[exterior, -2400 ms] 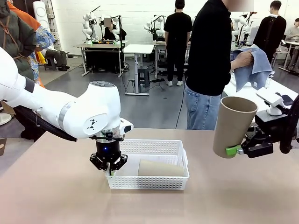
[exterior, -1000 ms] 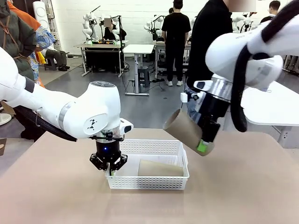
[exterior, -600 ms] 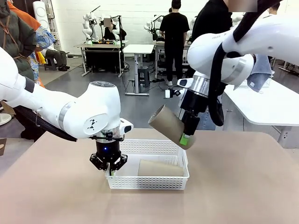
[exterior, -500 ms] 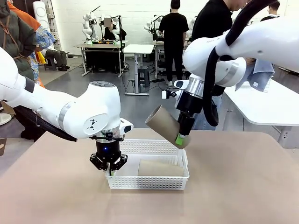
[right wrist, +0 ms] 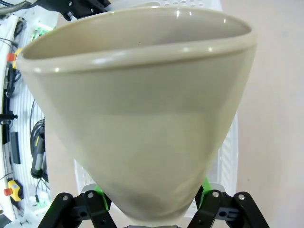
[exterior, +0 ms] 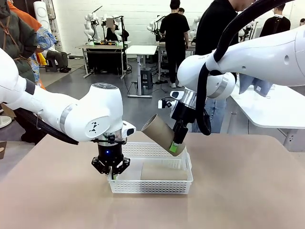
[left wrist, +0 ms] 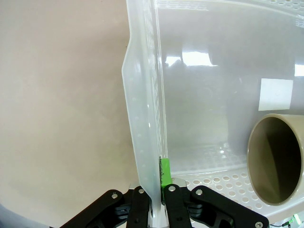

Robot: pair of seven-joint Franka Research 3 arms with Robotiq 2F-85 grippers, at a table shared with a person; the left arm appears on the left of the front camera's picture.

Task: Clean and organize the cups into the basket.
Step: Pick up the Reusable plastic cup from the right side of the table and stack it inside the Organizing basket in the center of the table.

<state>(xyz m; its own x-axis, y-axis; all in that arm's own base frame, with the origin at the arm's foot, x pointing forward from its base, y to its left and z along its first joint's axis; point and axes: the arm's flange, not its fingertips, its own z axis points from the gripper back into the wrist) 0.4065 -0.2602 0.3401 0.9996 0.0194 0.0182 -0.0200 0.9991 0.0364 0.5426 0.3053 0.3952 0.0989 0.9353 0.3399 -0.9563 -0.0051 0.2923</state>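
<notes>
A tan-brown cup (exterior: 160, 133) hangs tilted over the far right part of the white lattice basket (exterior: 152, 185), its mouth toward the upper left. My right gripper (exterior: 175, 145) is shut on its narrow base; in the right wrist view the cup (right wrist: 137, 109) widens away from the green pads (right wrist: 205, 186). A second tan cup (exterior: 164, 172) lies on its side inside the basket, its open mouth (left wrist: 277, 159) facing the left wrist camera. My left gripper (exterior: 112, 175) is shut on the basket's left wall (left wrist: 142, 118), holding it from above.
The brown table (exterior: 238, 191) spreads wide to the right and front of the basket. A person in black (exterior: 214, 57) stands at the far edge holding a blue cloth (exterior: 259, 83). Other tables and people stand in the background.
My right arm has swung in from the right with the cup, tipping it from upright to slanted and lowering it over the basket. The left arm has not moved.
</notes>
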